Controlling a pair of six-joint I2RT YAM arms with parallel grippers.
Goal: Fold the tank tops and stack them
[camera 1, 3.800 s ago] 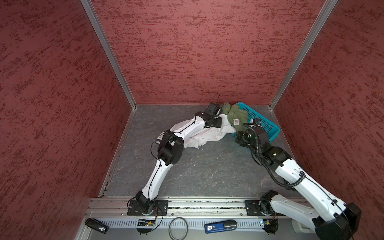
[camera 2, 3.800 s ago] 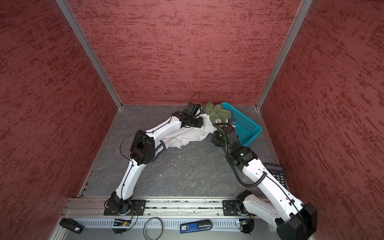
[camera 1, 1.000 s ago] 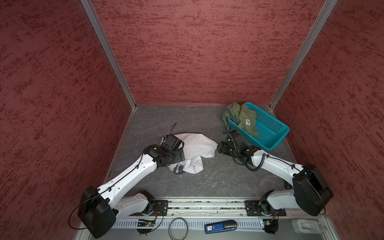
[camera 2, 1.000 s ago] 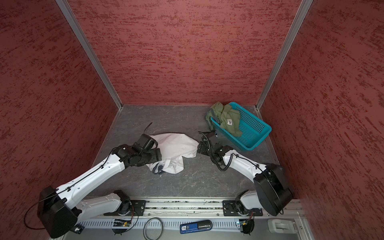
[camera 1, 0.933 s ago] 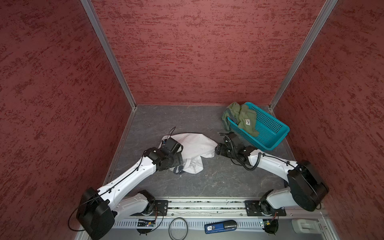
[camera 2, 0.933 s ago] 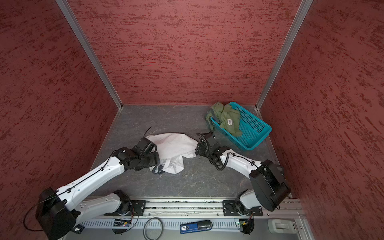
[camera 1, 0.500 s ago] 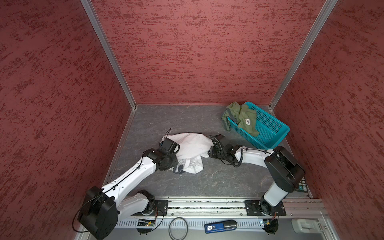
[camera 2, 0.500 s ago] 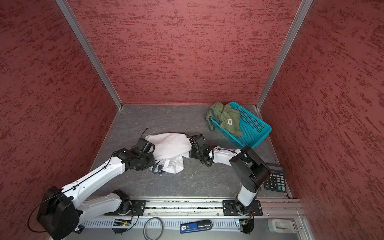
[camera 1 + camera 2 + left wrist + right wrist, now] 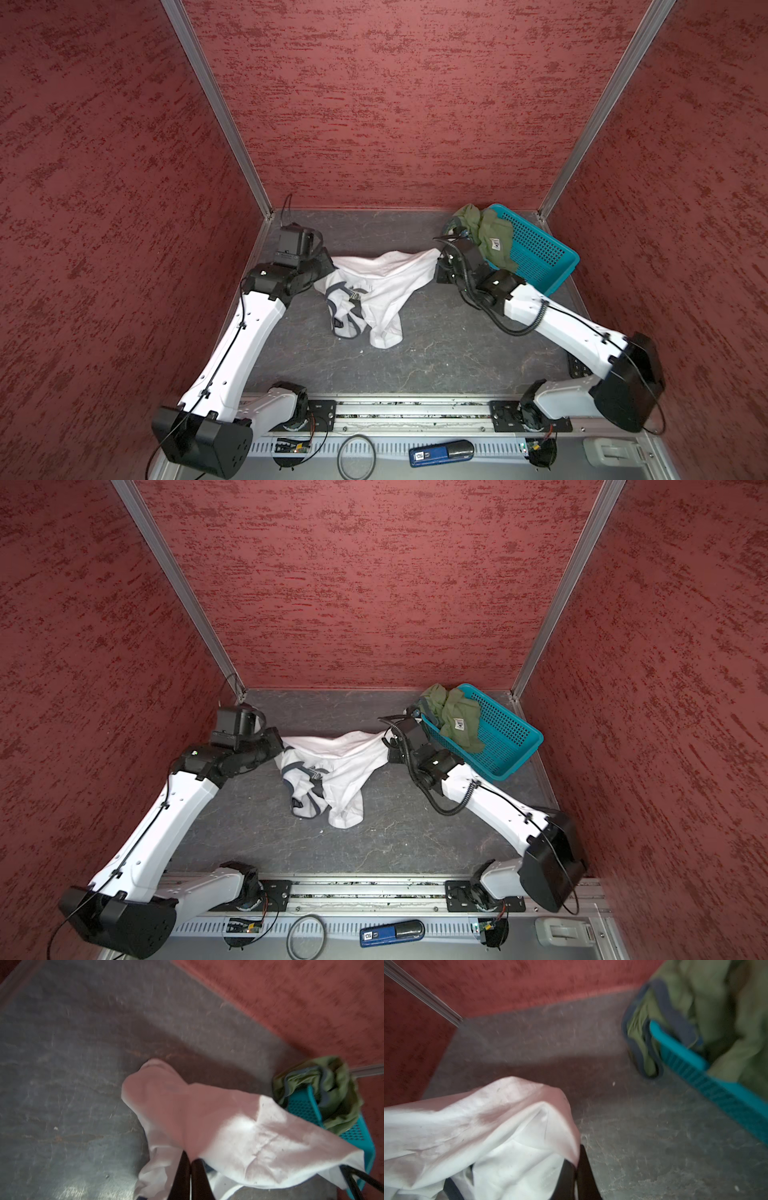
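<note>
- Blue device [image 9: 441, 453] lay on the front rail, nearest me.
- White tank top [image 9: 386, 282] hung mid-table, strung between both arms. Its lower folds, dark trim showing, sagged onto the grey mat [image 9: 436, 353].
- Left gripper [image 9: 327, 267]: jaws pressed together, pinching the top's left edge.
- Right gripper [image 9: 440, 262]: jaws likewise clamped on its right edge.
- Farthest off, olive tank top [image 9: 490, 232] lay bunched over the rim of the teal basket [image 9: 540, 253], back right corner.
</note>
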